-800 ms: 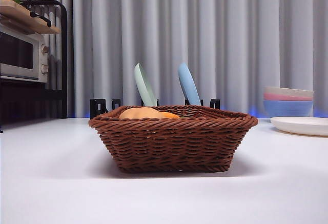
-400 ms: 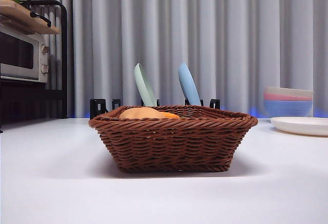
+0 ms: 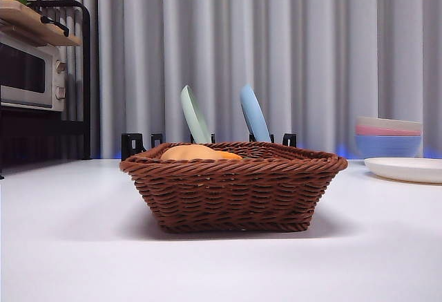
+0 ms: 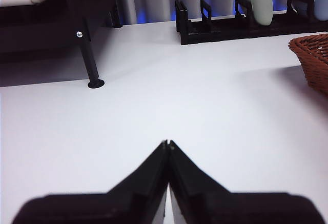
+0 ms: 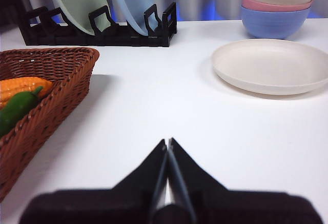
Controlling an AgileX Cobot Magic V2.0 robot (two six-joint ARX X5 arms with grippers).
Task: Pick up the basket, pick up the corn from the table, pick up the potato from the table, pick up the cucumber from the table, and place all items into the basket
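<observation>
The brown wicker basket (image 3: 235,186) stands in the middle of the white table (image 3: 69,247). Over its rim the tan potato (image 3: 190,153) shows, with a bit of the orange corn (image 3: 229,155) beside it. The right wrist view shows the basket (image 5: 46,96) holding the corn (image 5: 20,87) and the green cucumber (image 5: 18,108) lying against it. My left gripper (image 4: 167,143) is shut and empty over bare table, well away from the basket's edge (image 4: 312,60). Beside the basket, my right gripper (image 5: 167,141) is also shut and holds nothing.
A black dish rack (image 3: 207,139) with a green plate and a blue plate stands behind the basket. Stacked pastel bowls (image 3: 388,136) and a cream plate (image 3: 406,169) sit at the right. A microwave on a black shelf (image 3: 41,74) is at the left.
</observation>
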